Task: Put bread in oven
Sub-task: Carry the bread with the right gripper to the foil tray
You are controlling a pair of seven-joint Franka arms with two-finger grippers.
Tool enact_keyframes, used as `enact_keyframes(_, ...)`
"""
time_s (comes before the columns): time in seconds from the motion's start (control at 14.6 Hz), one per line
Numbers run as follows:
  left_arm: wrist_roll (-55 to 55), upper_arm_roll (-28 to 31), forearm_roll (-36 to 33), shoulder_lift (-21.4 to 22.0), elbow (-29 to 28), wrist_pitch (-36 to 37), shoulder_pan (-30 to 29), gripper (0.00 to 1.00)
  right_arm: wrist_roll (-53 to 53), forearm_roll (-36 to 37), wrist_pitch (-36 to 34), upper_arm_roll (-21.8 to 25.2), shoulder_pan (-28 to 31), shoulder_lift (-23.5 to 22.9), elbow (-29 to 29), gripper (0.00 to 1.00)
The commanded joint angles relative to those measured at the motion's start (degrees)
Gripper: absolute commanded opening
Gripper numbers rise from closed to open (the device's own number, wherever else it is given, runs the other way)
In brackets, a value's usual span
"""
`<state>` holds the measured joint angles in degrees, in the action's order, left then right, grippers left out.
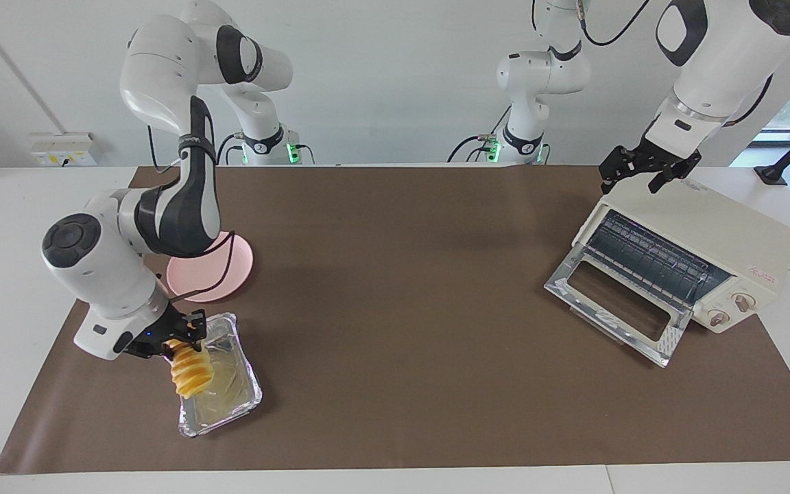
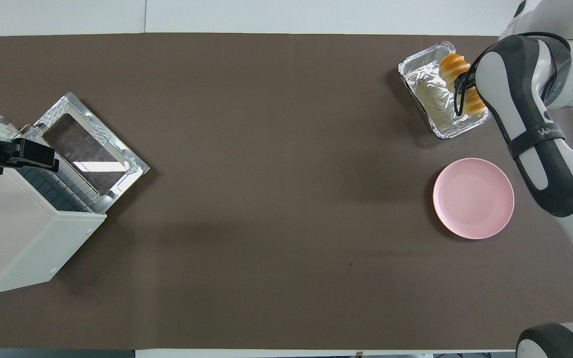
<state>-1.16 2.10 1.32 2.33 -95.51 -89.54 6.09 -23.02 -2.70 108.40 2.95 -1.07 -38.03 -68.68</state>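
My right gripper (image 1: 179, 339) is shut on the middle of the bread (image 1: 191, 374), a ridged golden-yellow loaf that is held roughly level over the silver foil tray (image 1: 247, 398). I cannot tell whether it touches the tray. In the overhead view the bread (image 2: 453, 64) shows partly under the right arm. The cream-white oven (image 1: 710, 237) stands at the left arm's end of the table with its glass door (image 1: 614, 302) folded down and the rack showing. My left gripper (image 1: 635, 180) is open and empty, just above the oven's top edge nearest the robots.
A round pink plate (image 1: 220, 274) lies beside the foil tray, nearer to the robots. A brown mat (image 1: 402, 274) covers the table between the tray and the oven. In the overhead view the oven (image 2: 18, 233) and its door (image 2: 87, 149) take up the left arm's end.
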Motion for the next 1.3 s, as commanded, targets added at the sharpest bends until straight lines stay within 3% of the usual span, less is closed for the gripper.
enact_keyframes(0.0, -0.33, 0.19, -0.35, 0.21, 0.15, 0.24, 0.06, 1.0, -1.24, -0.38, 1.19, -0.05, -0.51, -1.43, 1.89, 0.47)
enact_keyframes(0.27, -0.33, 0.19, -0.35, 0.21, 0.15, 0.24, 0.06, 1.0, -1.15, -0.38, 9.18, 0.03, -0.77, -0.81, -4.16, 0.47)
enact_keyframes(0.62, -0.33, 0.19, -0.35, 0.21, 0.15, 0.24, 0.06, 1.0, 0.25, -0.81, 13.5, 0.03, -1.04, 0.76, -10.32, 0.48)
enact_keyframes(0.69, -0.33, 0.19, -0.35, 0.21, 0.15, 0.24, 0.06, 1.0, 0.86, -0.9, 13.59, 0.03, -1.04, 1.12, -10.94, 0.51)
enact_keyframes(0.75, -0.33, 0.19, -0.35, 0.21, 0.15, 0.24, 0.06, 1.0, 1.74, -0.9, 13.68, -0.05, -1.04, 1.29, -11.55, 0.66)
enact_keyframes(0.82, -0.33, 0.19, -0.35, 0.21, 0.15, 0.24, 0.06, 1.0, 1.83, -0.9, 13.68, -0.05, -1.04, 1.56, -11.73, 0.97)
enact_keyframes(1.23, -0.33, 0.19, -0.35, 0.21, 0.15, 0.24, 0.06, 1.0, 1.75, -0.9, 9.92, 0.03, -0.95, 3.13, -10.68, 1.0)
